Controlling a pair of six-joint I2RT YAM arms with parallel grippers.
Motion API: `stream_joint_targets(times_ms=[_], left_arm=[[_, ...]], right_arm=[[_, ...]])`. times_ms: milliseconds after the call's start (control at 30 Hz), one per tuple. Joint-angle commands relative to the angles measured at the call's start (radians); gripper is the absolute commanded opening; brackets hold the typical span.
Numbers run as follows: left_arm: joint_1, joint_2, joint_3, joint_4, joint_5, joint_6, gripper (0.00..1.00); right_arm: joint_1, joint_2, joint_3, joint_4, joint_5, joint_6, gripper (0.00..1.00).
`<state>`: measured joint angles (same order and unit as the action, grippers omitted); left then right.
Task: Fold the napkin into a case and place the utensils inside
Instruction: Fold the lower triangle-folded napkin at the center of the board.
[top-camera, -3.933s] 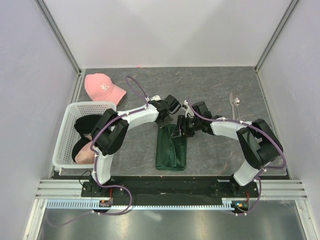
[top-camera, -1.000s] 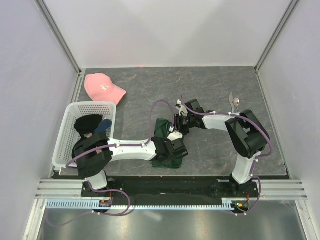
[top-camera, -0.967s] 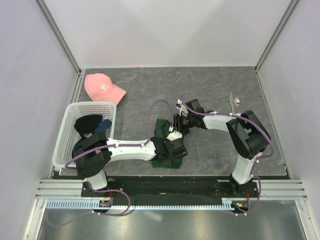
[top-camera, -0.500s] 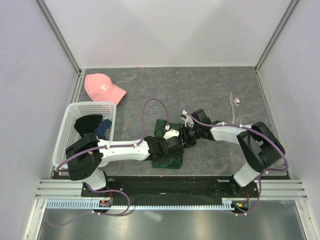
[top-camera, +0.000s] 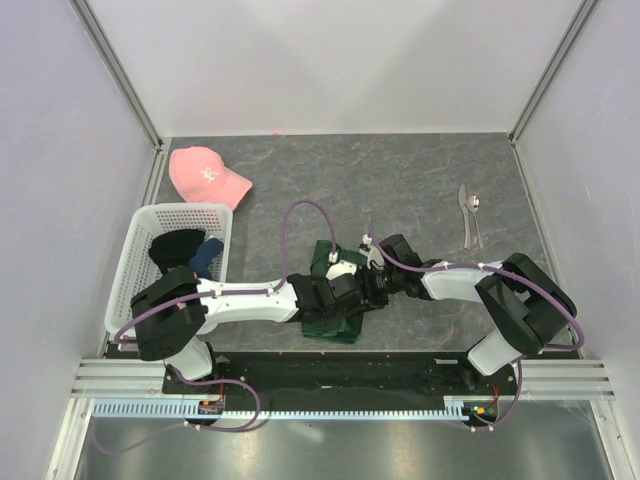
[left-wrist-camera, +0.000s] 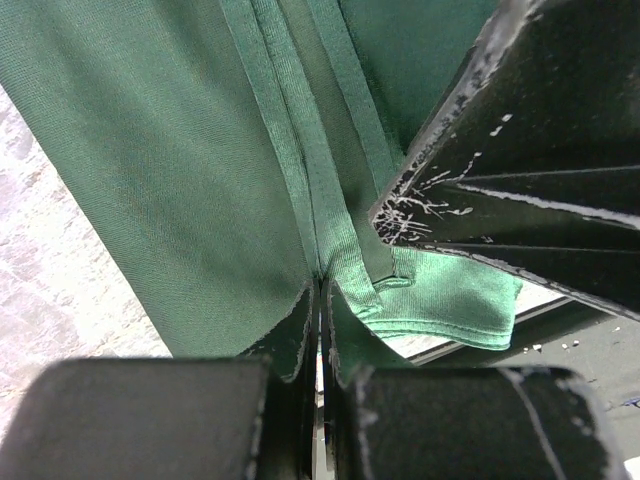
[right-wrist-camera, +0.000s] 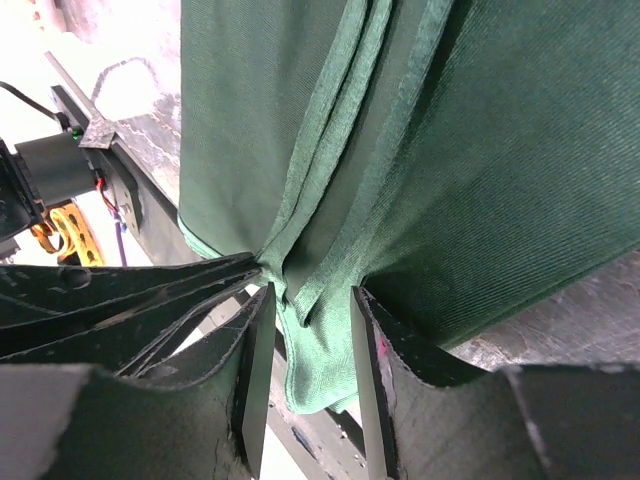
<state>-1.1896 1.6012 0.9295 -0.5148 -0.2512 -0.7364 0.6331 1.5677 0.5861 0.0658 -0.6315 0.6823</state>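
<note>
The dark green napkin (top-camera: 322, 322) lies folded in a narrow strip near the table's front middle. My left gripper (top-camera: 350, 287) is shut on a hemmed edge of it, seen close in the left wrist view (left-wrist-camera: 322, 300) against the napkin (left-wrist-camera: 200, 150). My right gripper (top-camera: 370, 285) meets it from the right. Its jaws (right-wrist-camera: 308, 330) stand a little apart with nothing gripped between them. The two silver utensils (top-camera: 468, 215) lie side by side at the far right, away from both grippers.
A white basket (top-camera: 135, 260) with a black garment (top-camera: 178, 245) stands at the left edge. A pink cap (top-camera: 205, 172) lies at the far left. Both arms cross low over the front of the table.
Both grippers have moved toward the near edge together, carrying the napkin's edge with them. The napkin's far part shows no shorter. The utensils have not moved.
</note>
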Motion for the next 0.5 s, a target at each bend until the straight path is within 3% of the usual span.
stream_joint_targets(times_ms=[0, 267, 467], left_arm=[[0.005, -0.026, -0.017, 0.035, 0.009, -0.037, 0.02], [0.008, -0.026, -0.034, 0.035, 0.013, -0.031, 0.23], [0.007, -0.027, -0.052, 0.047, 0.018, -0.032, 0.26]], right_arm=[[0.005, -0.021, 0.0, 0.058, 0.003, 0.023, 0.43], [0.007, 0.029, -0.003, 0.094, -0.002, 0.034, 0.31], [0.017, 0.011, 0.001, 0.08, 0.001, 0.04, 0.31]])
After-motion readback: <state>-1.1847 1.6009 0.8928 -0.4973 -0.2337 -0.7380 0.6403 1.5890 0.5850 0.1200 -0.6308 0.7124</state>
